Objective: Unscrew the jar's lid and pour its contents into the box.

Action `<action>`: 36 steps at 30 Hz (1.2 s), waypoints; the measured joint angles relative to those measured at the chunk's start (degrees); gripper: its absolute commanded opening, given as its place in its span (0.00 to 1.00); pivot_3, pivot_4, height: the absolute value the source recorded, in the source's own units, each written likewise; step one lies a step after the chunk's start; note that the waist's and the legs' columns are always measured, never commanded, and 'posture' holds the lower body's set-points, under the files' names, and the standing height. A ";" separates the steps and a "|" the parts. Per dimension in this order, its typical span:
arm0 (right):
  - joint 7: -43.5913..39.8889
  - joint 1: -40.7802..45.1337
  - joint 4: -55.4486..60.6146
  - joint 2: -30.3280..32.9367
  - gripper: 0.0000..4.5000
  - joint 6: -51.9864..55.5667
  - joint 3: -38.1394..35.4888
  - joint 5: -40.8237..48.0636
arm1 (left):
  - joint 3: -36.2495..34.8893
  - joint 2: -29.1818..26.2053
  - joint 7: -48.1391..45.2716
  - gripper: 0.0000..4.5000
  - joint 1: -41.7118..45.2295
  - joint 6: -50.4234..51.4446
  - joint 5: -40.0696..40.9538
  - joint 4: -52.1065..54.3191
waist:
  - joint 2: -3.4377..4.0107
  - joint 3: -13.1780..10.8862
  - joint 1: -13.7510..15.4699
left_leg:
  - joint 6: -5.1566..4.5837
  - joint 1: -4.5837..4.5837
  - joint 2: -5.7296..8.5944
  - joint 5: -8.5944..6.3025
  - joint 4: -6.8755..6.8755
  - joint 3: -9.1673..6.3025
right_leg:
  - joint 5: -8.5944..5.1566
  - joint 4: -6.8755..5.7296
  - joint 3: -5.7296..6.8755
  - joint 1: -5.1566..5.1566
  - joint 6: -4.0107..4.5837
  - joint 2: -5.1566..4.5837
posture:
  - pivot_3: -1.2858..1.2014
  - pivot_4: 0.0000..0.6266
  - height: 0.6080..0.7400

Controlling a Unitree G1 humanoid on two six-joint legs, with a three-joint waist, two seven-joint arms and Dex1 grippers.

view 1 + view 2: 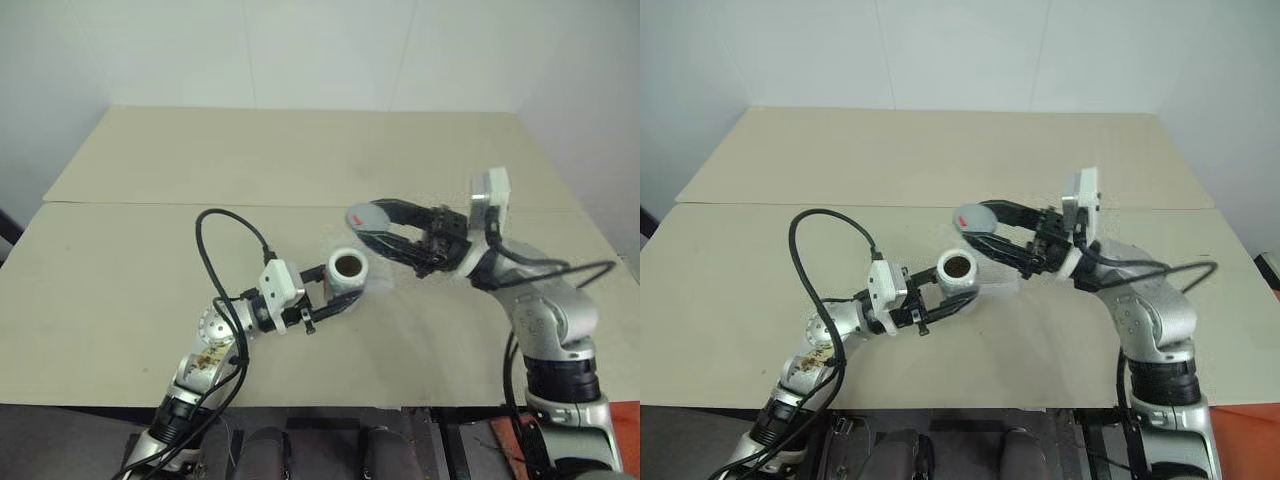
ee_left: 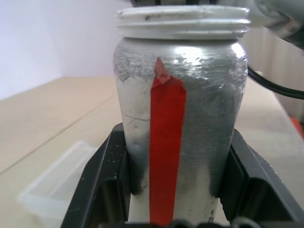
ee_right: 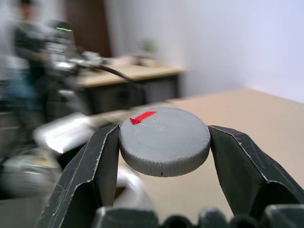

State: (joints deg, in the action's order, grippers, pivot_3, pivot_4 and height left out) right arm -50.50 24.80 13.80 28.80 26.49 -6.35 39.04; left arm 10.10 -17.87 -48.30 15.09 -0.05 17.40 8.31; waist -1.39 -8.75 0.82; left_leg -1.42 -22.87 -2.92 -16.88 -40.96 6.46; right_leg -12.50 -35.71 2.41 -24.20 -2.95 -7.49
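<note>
1. Left gripper (image 1: 335, 300) had its fingers (image 2: 102, 185) clamped on the jar (image 1: 347, 272), one on each side of the lower body. Jar was upright, lifted clear of the table (image 1: 300, 160), roughly front and centre.
2. Jar was open: threaded white rim bare, dark contents visible down the mouth in the head views. Left wrist view showed a silvery body with a vertical red strip down the side facing the camera.
3. Right gripper (image 1: 385, 228) had its fingers (image 3: 97, 166) pinching the lid (image 1: 363, 216) edge-on, one finger on each side of the rim. Lid was fully off the jar.
4. Lid sat above and just to the robot's right of the jar mouth, apart from it, not touching. Grey disc with knurled edge, small red mark on top near one rim. Tilted a little in the head views.
5. Box (image 2: 52, 183) lay on the table beside and below the held jar, seen clearly in the left wrist view: clear whitish tray, rounded corner. In the head views it was a faint pale outline around the jar; couldn't tell its full edge or whether anything was in it.
6. Black cable (image 1: 225, 250) looped up from the left forearm, over the table.
7. Right wrist view background: blurred person (image 3: 26, 52) beside a desk, well back from the table.
</note>
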 measured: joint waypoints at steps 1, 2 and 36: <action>1.29 -1.83 0.55 0.52 0.63 -0.14 -0.85 -0.86 | -0.55 -0.11 0.37 0.44 0.10 0.24 0.12 -0.02 | 0.00 0.00 0.00 | 0.01 0.01 0.00 0.00 0.01 0.00 | 0.00 0.00 0.00 0.01 0.00 0.00 | 0.52 0.24 1.00; 2.70 -3.90 1.14 1.39 0.63 -0.12 -1.72 -1.69 | -1.24 -0.35 0.59 0.44 0.23 0.33 0.42 -0.03 | 0.00 0.00 0.04 | 0.01 0.01 0.00 0.01 0.01 -0.01 | 0.00 0.00 0.01 0.01 0.00 0.00 | 0.52 0.24 1.00; 11.98 -23.73 7.63 17.10 0.99 16.82 -2.58 -15.37 | -5.58 -1.15 8.40 0.44 13.16 -5.28 -10.31 -19.83 | -0.01 0.00 0.49 | -0.04 -0.05 0.04 -0.02 -0.01 -0.01 | 0.08 0.57 0.02 0.09 -0.09 0.00 | 0.52 0.24 1.00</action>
State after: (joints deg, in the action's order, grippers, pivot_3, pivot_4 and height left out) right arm -38.52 1.07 21.43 45.90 43.31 -8.94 23.67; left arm 4.52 -19.02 -39.90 28.25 -5.33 7.09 -11.52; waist -1.40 -8.75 1.31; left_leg -1.46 -22.91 -2.88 -16.90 -40.97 6.45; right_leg -12.42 -35.13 2.43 -24.11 -3.04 -7.49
